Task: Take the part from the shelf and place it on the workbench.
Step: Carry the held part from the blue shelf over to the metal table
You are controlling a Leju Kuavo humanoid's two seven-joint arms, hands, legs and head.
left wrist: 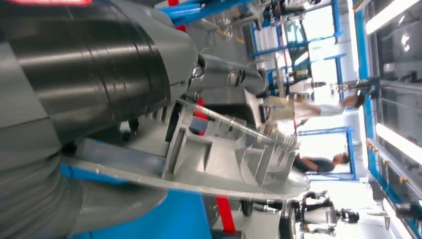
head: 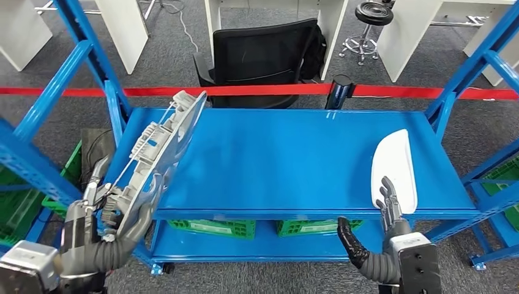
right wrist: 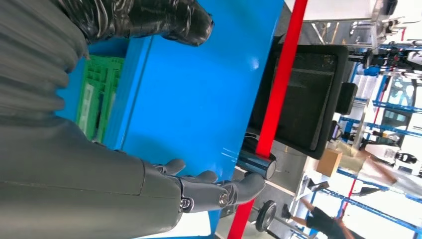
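A grey ribbed part [head: 162,147] is lifted and tilted over the left end of the blue shelf [head: 281,159]. My left hand [head: 104,214] grips its near end from below. Up close in the left wrist view, the part's ribs [left wrist: 224,154] stick out past my left hand [left wrist: 74,74]. A white curved part [head: 395,168] lies on the shelf's right front. My right hand [head: 382,226] is at that part's near edge, fingers stretched along it and thumb spread wide, holding nothing. In the right wrist view the fingers [right wrist: 219,191] reach out over the blue shelf [right wrist: 199,89].
Green crates [head: 214,226] sit on the lower shelf level. Blue uprights [head: 92,67] frame both ends. Behind the shelf run a red barrier tape [head: 257,90], a black office chair [head: 263,58], a stool [head: 370,18] and white desks.
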